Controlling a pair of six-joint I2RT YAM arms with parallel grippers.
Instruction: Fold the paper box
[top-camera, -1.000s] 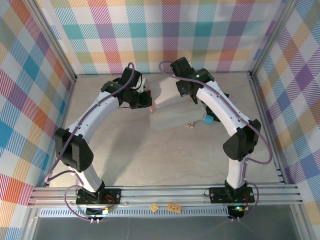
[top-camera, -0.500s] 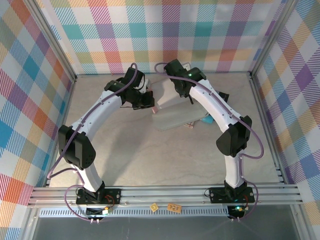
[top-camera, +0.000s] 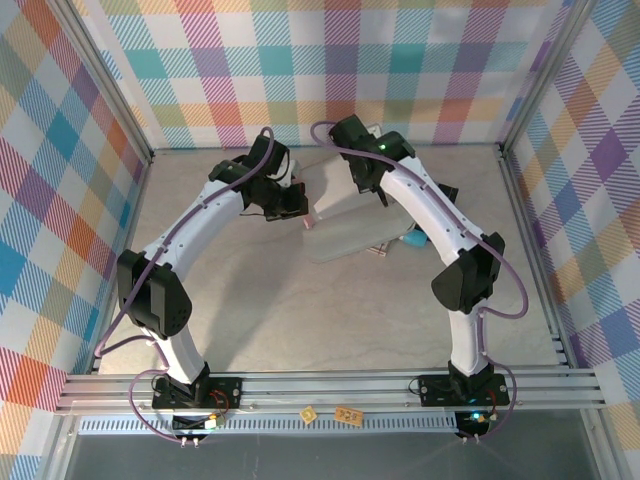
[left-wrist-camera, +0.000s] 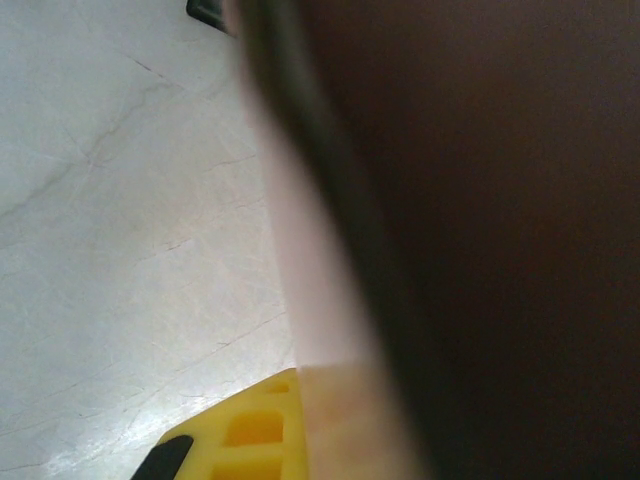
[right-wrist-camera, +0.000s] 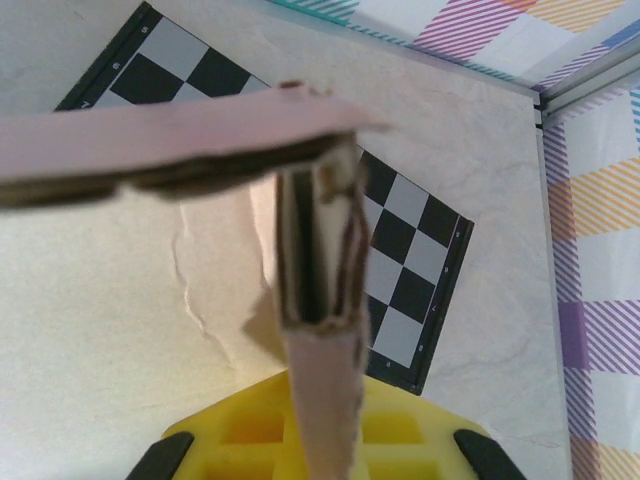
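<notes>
Left gripper (top-camera: 298, 210) and right gripper (right-wrist-camera: 320, 432) are both pinched shut on the paper box (top-camera: 350, 225), which is held near the middle of the table's (top-camera: 300, 320) far edge. A checkered board (right-wrist-camera: 405, 275) lies beneath it and a small teal pack (top-camera: 416, 238) sits just beside its right side. Pink card crowds the left wrist lens.

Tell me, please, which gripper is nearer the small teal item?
Right. The right gripper sits left of the teal item; the left gripper is farther left, beyond the paper box.
</notes>
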